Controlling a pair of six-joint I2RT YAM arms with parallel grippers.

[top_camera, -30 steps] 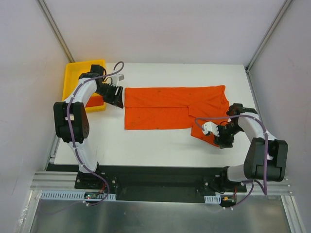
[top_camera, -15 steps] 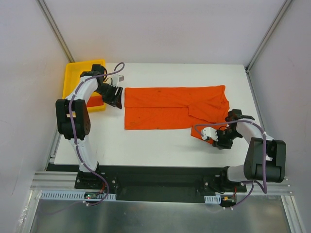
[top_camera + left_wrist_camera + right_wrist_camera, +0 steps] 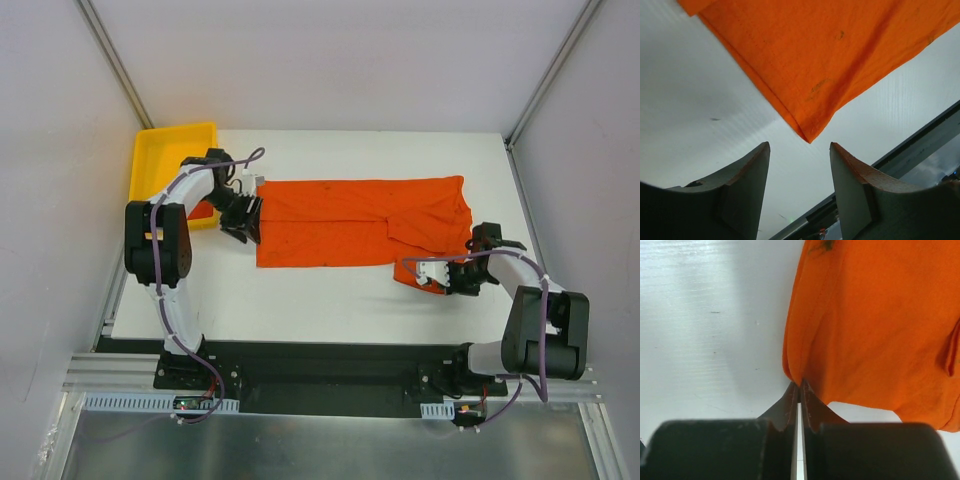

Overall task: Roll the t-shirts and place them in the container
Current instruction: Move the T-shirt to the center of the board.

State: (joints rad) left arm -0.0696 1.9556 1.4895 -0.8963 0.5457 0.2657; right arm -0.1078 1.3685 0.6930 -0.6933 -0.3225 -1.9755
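Note:
One orange t-shirt lies flat across the white table, folded lengthwise, with a sleeve flap at its lower right. My left gripper hovers at the shirt's left edge. In the left wrist view it is open and holds nothing, with the shirt's corner just beyond the fingertips. My right gripper is at the lower right flap. The right wrist view shows it shut on a pinched fold of the shirt's edge.
A yellow tray stands at the table's back left corner, and a bit of orange cloth shows at its near end beside the left arm. A black rail runs along the table's front edge. Grey walls close in both sides.
My left gripper moved down and toward the front beside the shirt's left edge. My right gripper went from open to shut on the shirt's lower right flap.

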